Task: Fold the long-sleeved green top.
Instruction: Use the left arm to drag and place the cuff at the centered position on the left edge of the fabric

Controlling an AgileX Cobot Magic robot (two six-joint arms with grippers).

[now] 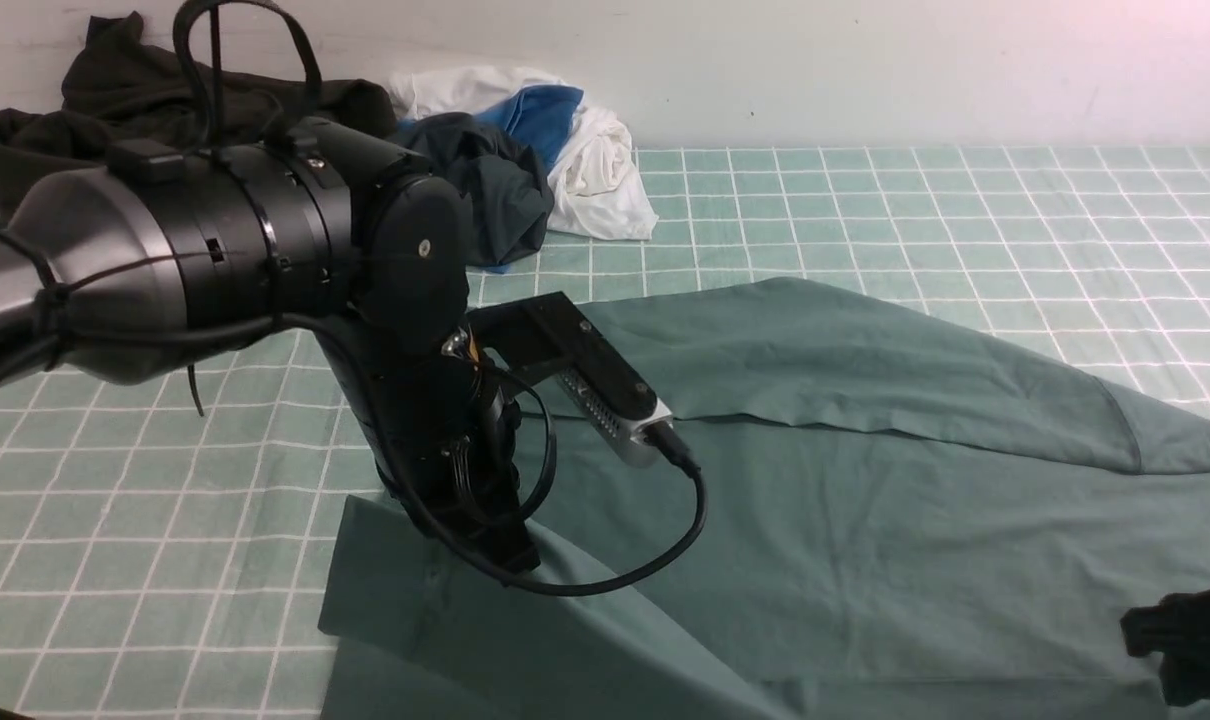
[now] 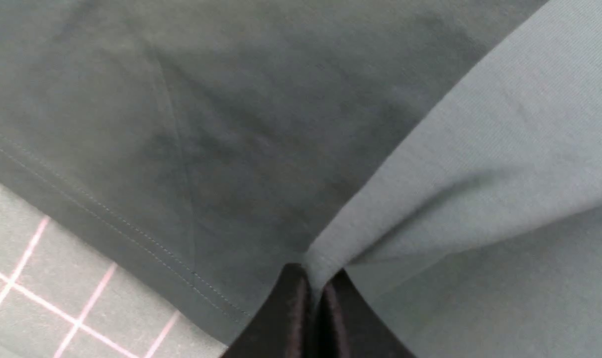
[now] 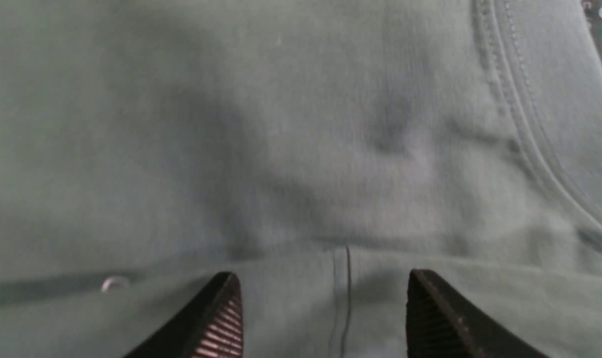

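Note:
The green long-sleeved top (image 1: 865, 520) lies spread over the checked cloth, one sleeve folded across its far side. My left gripper (image 1: 510, 560) is shut on a pinch of the top's fabric near its left hem and lifts it into a ridge; the left wrist view shows the pinched fold (image 2: 317, 278) and the stitched hem (image 2: 107, 219). My right gripper (image 1: 1180, 640) sits at the lower right edge, open; in the right wrist view its fingers (image 3: 221, 318) straddle the top's fabric (image 3: 301, 149) near the neckline seam (image 3: 530, 149).
A pile of garments lies at the back left: a very dark olive-black one (image 1: 85, 120), a dark grey-and-blue one (image 1: 495, 170) and a white one (image 1: 595, 170). The checked cloth (image 1: 965, 210) covers the table. A wall stands behind.

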